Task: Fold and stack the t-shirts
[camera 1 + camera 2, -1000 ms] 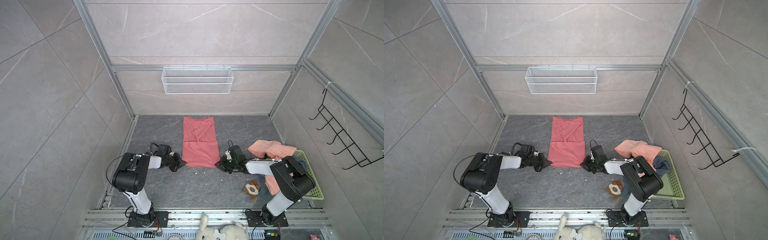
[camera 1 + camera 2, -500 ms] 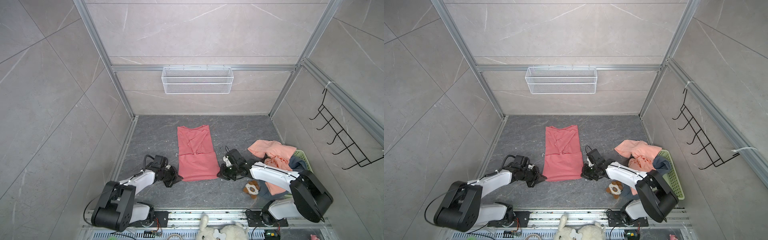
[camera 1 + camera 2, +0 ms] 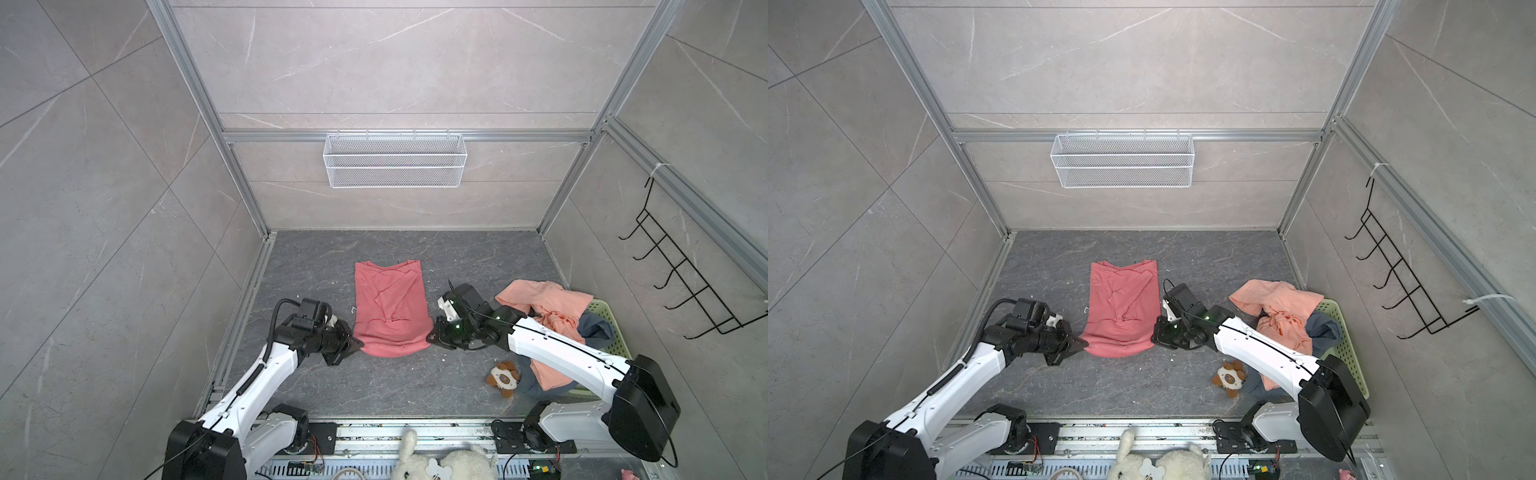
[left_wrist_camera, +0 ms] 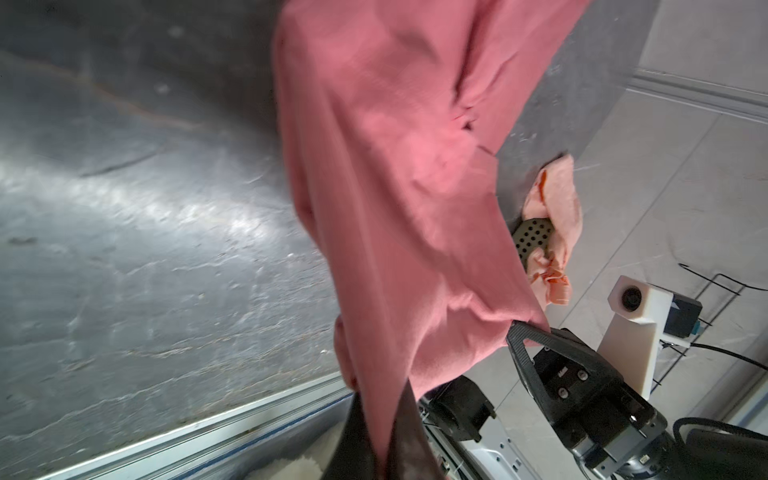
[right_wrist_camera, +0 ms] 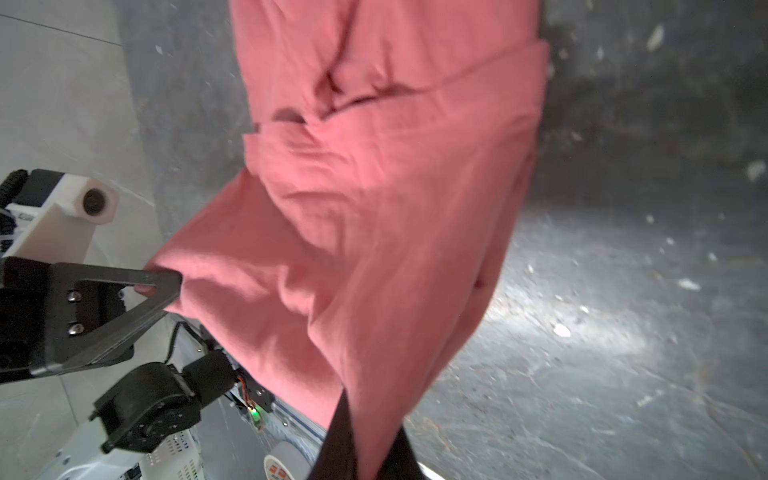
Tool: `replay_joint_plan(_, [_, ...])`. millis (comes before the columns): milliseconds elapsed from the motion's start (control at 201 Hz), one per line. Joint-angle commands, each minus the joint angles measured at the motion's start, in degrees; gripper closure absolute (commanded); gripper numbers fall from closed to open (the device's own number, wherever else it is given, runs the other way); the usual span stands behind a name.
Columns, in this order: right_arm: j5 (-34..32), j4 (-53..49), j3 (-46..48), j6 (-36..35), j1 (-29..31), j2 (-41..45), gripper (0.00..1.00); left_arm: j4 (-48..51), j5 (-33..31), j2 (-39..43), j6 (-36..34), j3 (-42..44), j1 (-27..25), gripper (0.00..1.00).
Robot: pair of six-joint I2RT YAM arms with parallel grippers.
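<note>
Mid-fold at centre frame: left pincer and right pincer clenched on the lower corners of the coral-red t-shirt, stretched as a narrow strip on the grey surface. Next, probably: raising both corners evenly and carrying them toward the upper edge.
</note>
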State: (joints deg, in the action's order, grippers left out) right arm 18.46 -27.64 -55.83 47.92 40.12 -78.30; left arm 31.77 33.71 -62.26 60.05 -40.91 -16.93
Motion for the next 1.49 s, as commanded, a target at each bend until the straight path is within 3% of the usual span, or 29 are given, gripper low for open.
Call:
replay_joint_plan(0, [-2.35,1.45,-6.87,-2.19,-0.13,-4.52,0.88,-0.94,-1.38,-5.27,-4.17,-8.34,0.27,1.0])
replay_joint_plan(154, [-2.55,0.31,-16.7,-1.65,-1.3,-12.62,0.88,-3.22,-1.46,-14.71,-7.35,-18.16,0.96,1.0])
replay_joint_plan(403, [2.15,4.34,-24.84,0.76,-6.77,-21.6,0.87,-6.13,1.15,-29.46,-9.86,-31.48,2.65,1.0])
replay_joint_plan(552, [7.28,9.94,-26.84,5.24,-11.74,-28.87,0.87,-8.52,4.45,-38.53,-9.07,-37.41,5.27,1.0])
replay_joint_plan(786, [8.9,10.63,-36.34,7.02,-16.9,-40.65,0.86,-12.58,9.86,-54.86,-5.62,-49.77,8.98,1.0])
replay_joint_plan(1135, [10.7,10.52,-51.86,10.13,-20.03,-54.64,0.85,-10.68,14.31,-73.21,-2.33,-71.81,9.83,1.0])
replay_joint_plan(1299, [10.59,10.02,-56.93,12.07,-20.79,-58.66,0.85,-13.08,15.65,-77.62,0.07,-77.13,9.97,0.99])
replay_joint_plan(1488, [10.81,11.0,-53.46,10.71,-20.71,-55.21,0.88,-17.19,16.16,-73.55,-0.09,-71.97,10.17,1.0])
